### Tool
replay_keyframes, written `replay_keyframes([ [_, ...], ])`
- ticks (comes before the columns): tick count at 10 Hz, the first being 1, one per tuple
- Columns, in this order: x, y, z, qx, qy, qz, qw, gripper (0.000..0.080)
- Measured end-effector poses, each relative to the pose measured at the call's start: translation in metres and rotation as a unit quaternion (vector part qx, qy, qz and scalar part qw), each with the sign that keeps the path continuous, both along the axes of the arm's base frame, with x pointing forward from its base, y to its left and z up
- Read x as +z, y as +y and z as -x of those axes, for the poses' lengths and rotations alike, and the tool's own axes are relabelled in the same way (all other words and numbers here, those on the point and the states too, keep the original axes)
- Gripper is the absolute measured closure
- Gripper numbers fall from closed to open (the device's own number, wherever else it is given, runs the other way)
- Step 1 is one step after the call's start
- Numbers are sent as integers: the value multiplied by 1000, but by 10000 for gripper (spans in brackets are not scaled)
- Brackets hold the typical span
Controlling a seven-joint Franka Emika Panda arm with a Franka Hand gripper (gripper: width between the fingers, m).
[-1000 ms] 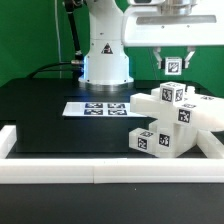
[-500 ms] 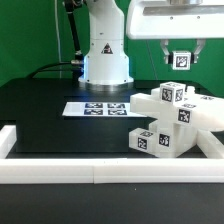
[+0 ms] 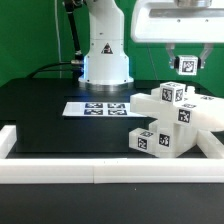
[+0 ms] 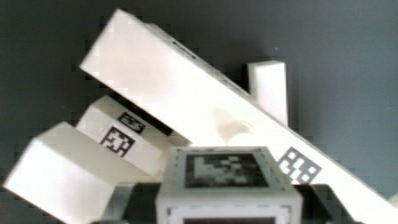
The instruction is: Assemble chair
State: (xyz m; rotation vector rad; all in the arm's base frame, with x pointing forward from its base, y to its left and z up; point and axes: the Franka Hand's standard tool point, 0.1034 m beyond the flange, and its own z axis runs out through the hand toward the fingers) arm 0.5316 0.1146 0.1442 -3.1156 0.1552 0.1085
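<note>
Arm upright at the table's far edge, wrist high on the exterior view's right. Gripper (image 3: 186,64) points straight down, fingers clamped on a small tagged cube (image 3: 186,65), clear of the table.

a black table (image 3: 40,110) fills the scene, edged at the front and both sides by long white border rails (image 3: 90,173). the marker board (image 3: 97,107) lies flat near its middle. behind the table hangs a green wall (image 3: 25,35), evenly lit, with dark cables trailing down it.
</note>
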Motion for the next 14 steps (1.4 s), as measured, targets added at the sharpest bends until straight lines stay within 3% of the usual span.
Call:
replay_keyframes([
  [11,-18,14,6,7,-12,5,1000,519],
  [14,-21,10,8,6,-13,6,1000,519],
])
